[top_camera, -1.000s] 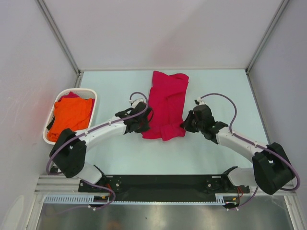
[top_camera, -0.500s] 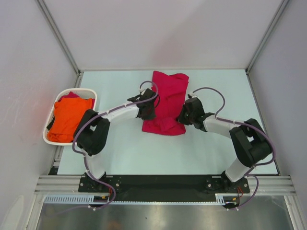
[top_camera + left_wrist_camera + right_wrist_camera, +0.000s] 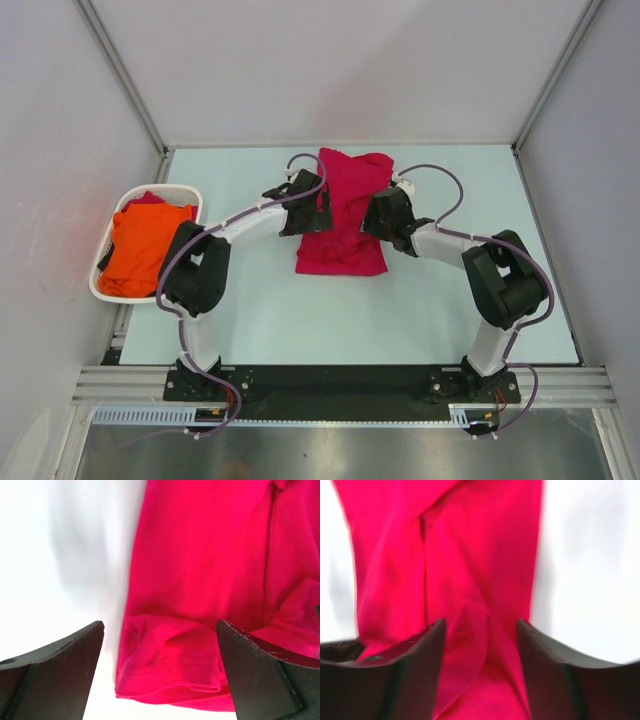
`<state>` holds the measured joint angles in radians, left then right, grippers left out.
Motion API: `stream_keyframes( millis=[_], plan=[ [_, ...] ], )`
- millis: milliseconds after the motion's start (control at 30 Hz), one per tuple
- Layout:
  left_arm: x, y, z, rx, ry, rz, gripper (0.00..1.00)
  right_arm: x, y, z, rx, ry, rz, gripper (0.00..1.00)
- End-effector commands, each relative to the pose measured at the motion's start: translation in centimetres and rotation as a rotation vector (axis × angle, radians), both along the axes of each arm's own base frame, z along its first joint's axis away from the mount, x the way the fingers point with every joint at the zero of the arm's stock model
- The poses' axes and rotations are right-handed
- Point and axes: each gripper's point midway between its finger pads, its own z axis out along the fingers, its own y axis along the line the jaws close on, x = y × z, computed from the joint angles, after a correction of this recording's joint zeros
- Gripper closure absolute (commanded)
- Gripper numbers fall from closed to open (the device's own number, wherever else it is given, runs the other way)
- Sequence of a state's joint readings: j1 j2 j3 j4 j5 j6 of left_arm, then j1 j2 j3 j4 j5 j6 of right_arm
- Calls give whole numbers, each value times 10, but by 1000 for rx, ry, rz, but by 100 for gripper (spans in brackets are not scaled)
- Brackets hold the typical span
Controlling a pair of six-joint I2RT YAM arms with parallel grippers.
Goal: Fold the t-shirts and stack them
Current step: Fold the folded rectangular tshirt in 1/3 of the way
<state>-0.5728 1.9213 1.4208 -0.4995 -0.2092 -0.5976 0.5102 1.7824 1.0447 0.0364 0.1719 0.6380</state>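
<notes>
We see the red shirt (image 3: 345, 225) at centre frame on the table (image 3: 300, 320), the orange shirt (image 3: 140, 250) in the basket (image 3: 112, 296) at left. Left claw (image 3: 160, 625) and right claw (image 3: 480, 622) both stand spread over red cloth.

lab-style robot test cell: plain white panel walls (image 3: 330, 70) in aluminium framing (image 3: 120, 75), pale surface (image 3: 300, 320), two robot arms (image 3: 250, 218) bolted to a black base rail (image 3: 340, 382), slotted cable duct (image 3: 300, 417).

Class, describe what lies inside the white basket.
An orange shirt fills the basket, red cloth peeking out at its far edge. Anything beneath the orange shirt is covered.
</notes>
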Motion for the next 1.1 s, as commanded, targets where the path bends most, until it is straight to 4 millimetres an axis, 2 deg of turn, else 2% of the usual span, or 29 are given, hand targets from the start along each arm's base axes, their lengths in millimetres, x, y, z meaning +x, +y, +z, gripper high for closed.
stream_keyframes(
  millis=[0,100,133,167,200,233,267,300,333,367,433,467,533,567,633,667,700,767,800,867,900,1000,1033,1067],
  plan=[
    [2,17,44,25,-111,7,0,30,-16,45,-97,-206,-149,32],
    [-6,30,57,41,-154,4,0,21,-11,65,-101,-294,-152,29],
    [-8,35,61,50,-172,12,0,13,-7,89,-75,-349,-131,29],
    [-10,40,63,58,-182,21,0,0,-10,80,-84,-347,-108,29],
    [-18,48,69,65,-198,26,0,-3,-4,99,-35,-414,-85,30],
    [-21,53,72,69,-210,31,0,-15,3,120,26,-460,-15,32],
    [-24,59,76,82,-227,43,1,-27,2,117,44,-463,17,36],
    [-32,66,84,81,-248,49,5,-34,5,123,73,-482,54,44],
    [-35,71,87,82,-261,56,30,-43,13,127,100,-486,116,90],
    [-39,75,91,84,-273,57,54,-52,10,127,108,-456,118,100],
    [-50,83,95,76,-286,68,100,-65,21,125,127,-426,214,100],
    [-54,84,93,75,-281,66,100,-72,22,113,110,-375,244,100],
    [-63,88,87,67,-265,75,100,-82,35,105,137,-330,329,100],
    [-65,89,84,62,-259,77,100,-87,42,89,134,-282,370,100],
    [-71,89,71,57,-228,81,100,-92,59,84,165,-243,458,100],
    [-73,89,65,63,-213,81,100,-93,64,58,146,-165,477,100],
    [-75,92,59,72,-200,91,100,-92,76,62,164,-163,527,100],
    [-77,94,50,86,-178,98,100,-90,86,44,150,-111,561,100],
    [-78,95,47,96,-167,100,100,-93,92,24,140,-58,591,100],
    [-80,96,43,105,-152,106,100,-86,102,21,144,-53,607,100],
    [-81,97,41,107,-145,109,100,-87,105,8,141,-25,619,100],
    [-82,98,41,110,-146,113,100,-79,112,6,139,-26,621,100],
    [-82,100,40,116,-146,116,100,-78,113,-2,131,-6,622,100],
    [-82,100,41,119,-147,117,100,-73,116,2,130,-14,621,100]
  ],
)
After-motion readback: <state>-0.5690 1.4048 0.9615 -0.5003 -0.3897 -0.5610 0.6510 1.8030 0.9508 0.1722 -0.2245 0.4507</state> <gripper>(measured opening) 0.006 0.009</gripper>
